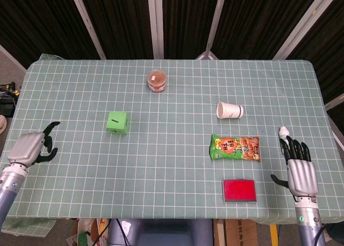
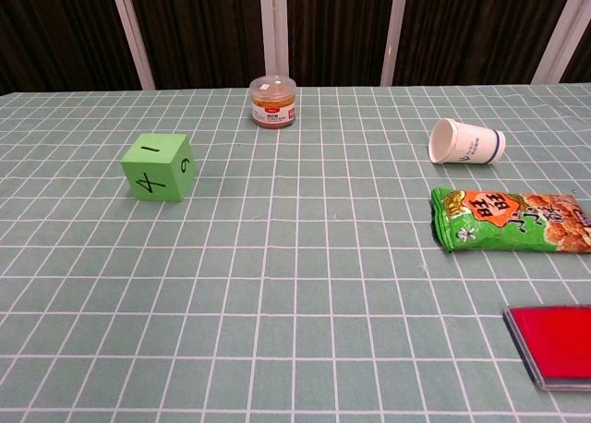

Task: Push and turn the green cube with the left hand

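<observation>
1. Fingers (image 1: 51, 129) of the left hand (image 1: 33, 147) are curled forward and parted, thumb apart below them, with nothing between them; the hand hangs over the near left part of the table (image 1: 177, 173), knuckles away from the robot, fingertips aimed to the right.
2. From where I stand, the green cube (image 1: 117, 122) sits on the checked cloth to the right of those fingers and a little farther back, well apart from them, with bare cloth between.
3. On the cube's faces the chest view shows handwritten marks: a "4" on the front, a single stroke on top, a "9" on the right side (image 2: 158, 167).
4. Over on the other side, the right hand (image 1: 299, 167) is held flat at the near right edge of the table, fingers straight, slightly parted and pointing away from the robot, holding nothing.
5. Neither hand appears in the chest view.
6. Behind the cube and to its right stands a small clear jar (image 1: 157, 80) with brown contents.
7. A white paper cup (image 1: 229, 110) lies on its side right of centre, its mouth facing left.
8. Nearer than the cup lies a green snack packet (image 1: 235, 147), and nearer again a flat red case (image 1: 239, 190), just left of the right hand.
</observation>
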Controlling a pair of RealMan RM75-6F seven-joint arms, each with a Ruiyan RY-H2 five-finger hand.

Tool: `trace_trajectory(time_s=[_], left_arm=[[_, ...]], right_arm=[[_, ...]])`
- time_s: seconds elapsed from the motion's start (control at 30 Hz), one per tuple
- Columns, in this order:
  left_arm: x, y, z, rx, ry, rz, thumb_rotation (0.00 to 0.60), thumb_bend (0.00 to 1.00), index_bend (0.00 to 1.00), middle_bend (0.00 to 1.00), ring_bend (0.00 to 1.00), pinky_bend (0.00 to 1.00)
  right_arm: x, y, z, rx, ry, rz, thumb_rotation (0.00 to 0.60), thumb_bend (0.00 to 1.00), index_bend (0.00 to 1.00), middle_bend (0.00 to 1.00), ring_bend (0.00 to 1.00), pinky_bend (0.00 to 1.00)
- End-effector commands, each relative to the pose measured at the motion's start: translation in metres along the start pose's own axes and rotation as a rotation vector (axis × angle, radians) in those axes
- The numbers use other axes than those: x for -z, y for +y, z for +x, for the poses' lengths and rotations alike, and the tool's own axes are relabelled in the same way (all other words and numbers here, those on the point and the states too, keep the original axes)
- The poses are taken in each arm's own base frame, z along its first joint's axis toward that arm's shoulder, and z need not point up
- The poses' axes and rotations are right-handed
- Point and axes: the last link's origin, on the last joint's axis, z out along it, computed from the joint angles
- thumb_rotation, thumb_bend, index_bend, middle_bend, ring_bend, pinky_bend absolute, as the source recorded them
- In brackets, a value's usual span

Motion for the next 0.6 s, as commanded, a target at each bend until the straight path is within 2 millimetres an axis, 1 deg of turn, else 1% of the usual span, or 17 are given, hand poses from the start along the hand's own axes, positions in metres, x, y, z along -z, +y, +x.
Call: trace_trajectory(time_s=[0.03,0.17,0.23,0.3,0.4,0.6], left_arm=[[-0.022,0.018,0.017,-0.049,-0.135,0.026,0.600,0.64,0.11,0.73,0.56,0.67],[-0.033,0.025,0.016,-0.038,-0.207,0.062,0.600,0.73,0.10,0.75,0.57,0.69],[-0.042,0.031,0.016,-0.038,-0.224,0.081,0.600,0.74,0.10,0.75,0.57,0.69],[-0.051,0.038,0.016,-0.042,-0.218,0.098,0.600,0.75,0.11,0.75,0.57,0.69],[-0.063,0.050,0.007,-0.037,-0.226,0.105,0.600,0.75,0.12,0.75,0.57,0.69],[-0.073,0.061,-0.005,-0.029,-0.240,0.100,0.600,0.75,0.14,0.76,0.58,0.69]], right_arm=[[0.000,0.000,-0.001,0.003,-0.005,-0.002,0.600,0.05,0.08,0.00,0.00,0.00],[-0.001,0.000,-0.003,0.010,-0.017,-0.006,0.600,0.04,0.08,0.00,0.00,0.00],[-0.001,0.000,-0.004,0.012,-0.024,-0.008,0.600,0.04,0.08,0.00,0.00,0.00],[-0.002,0.000,-0.004,0.011,-0.029,-0.010,0.600,0.04,0.08,0.00,0.00,0.00],[-0.002,0.000,-0.004,0.011,-0.026,-0.016,0.600,0.04,0.08,0.00,0.00,0.00],[-0.001,-0.002,-0.004,0.011,-0.028,-0.013,0.600,0.05,0.08,0.00,0.00,0.00]])
